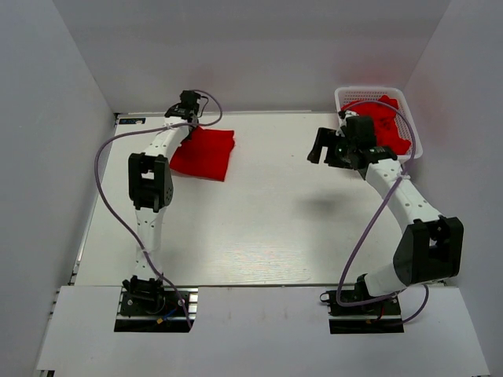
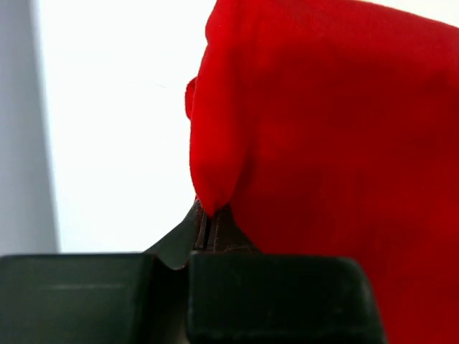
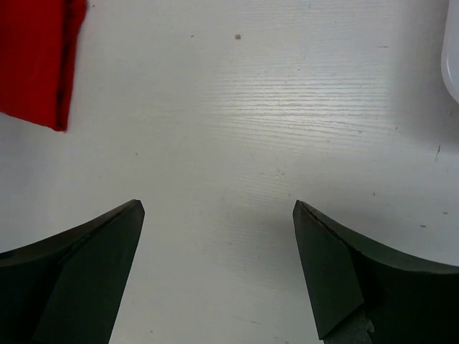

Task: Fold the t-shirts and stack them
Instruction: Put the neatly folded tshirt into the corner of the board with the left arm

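— Where's the left arm [image 1: 149, 188]?
— Stretched toward eleven o'clock, the left gripper [image 1: 189, 104] pinched tight on an edge of a red t-shirt [image 1: 206, 153].
— And the right arm [image 1: 401, 196]?
— Elbow out at four o'clock, forearm angled back to one o'clock, the right gripper [image 3: 219, 208] with fingers spread wide.

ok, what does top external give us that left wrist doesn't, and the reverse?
Only top external: the right gripper open over the table, the white basket at the far right corner with loose red t-shirts in it, and the full outline of the folded t-shirt at far left.
Only left wrist: a close-up of the left gripper shut, with a fold of the red cloth pinched between its fingers.
Both: the folded t-shirt and the white table.
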`<state>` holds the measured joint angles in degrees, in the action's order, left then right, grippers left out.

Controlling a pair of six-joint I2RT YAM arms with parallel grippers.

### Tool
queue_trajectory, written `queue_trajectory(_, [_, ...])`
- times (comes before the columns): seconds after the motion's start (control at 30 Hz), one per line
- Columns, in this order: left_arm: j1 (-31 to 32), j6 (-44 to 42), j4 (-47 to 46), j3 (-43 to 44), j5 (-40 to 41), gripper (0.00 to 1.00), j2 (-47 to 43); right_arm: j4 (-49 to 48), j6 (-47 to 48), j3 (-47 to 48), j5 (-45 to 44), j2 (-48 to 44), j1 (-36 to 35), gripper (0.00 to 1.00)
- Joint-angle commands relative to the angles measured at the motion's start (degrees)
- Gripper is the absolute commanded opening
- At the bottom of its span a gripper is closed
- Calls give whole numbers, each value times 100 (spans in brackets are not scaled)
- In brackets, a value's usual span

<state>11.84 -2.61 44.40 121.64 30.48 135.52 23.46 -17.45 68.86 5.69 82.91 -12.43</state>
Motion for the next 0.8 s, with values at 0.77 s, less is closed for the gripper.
queue_trajectory(0.77, [-1509, -3024, -4446, 730, 2568, 12, 1415, 553, -241, 1279, -279, 805, 3, 90])
